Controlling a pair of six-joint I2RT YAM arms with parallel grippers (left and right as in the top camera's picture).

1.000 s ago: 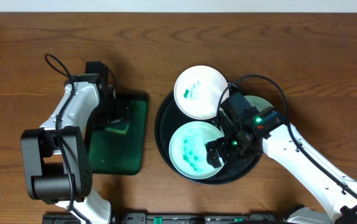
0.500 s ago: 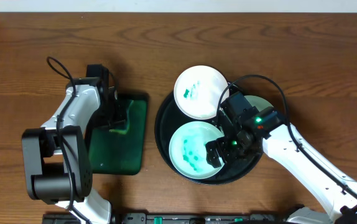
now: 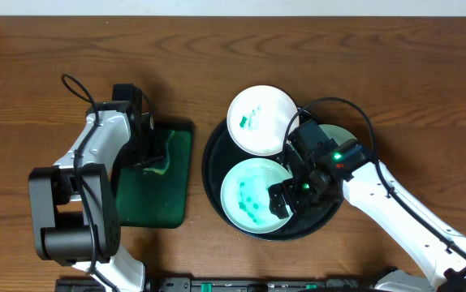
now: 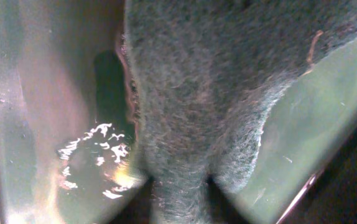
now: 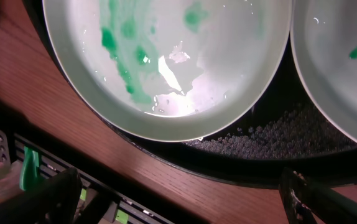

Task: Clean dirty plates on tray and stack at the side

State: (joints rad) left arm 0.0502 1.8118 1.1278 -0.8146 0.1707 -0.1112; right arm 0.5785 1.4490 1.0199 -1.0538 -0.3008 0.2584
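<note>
Three white plates with teal smears lie on the round black tray (image 3: 211, 166): one (image 3: 261, 120) at the back over the rim, one (image 3: 249, 195) in front, and a third (image 3: 345, 133) mostly hidden under my right arm. My right gripper (image 3: 284, 199) hangs open over the front plate's right edge. In the right wrist view the smeared front plate (image 5: 166, 56) fills the top, and my right gripper (image 5: 185, 199) holds nothing. My left gripper (image 3: 150, 158) is shut on a green sponge (image 3: 158, 168) over the small green tray. The sponge (image 4: 197, 93) narrows between the jaws of my left gripper (image 4: 181, 205).
The dark green rectangular tray (image 3: 148, 203) lies left of the round tray, its wet floor (image 4: 35, 93) showing beside the sponge. Water beads cover the black tray's floor (image 5: 278, 146). A second plate (image 5: 340, 68) sits to the right. Bare wooden table (image 3: 379, 65) surrounds both trays.
My left gripper has closed on the sponge, which now looks pinched and narrower. The right arm and the plates have not moved.
</note>
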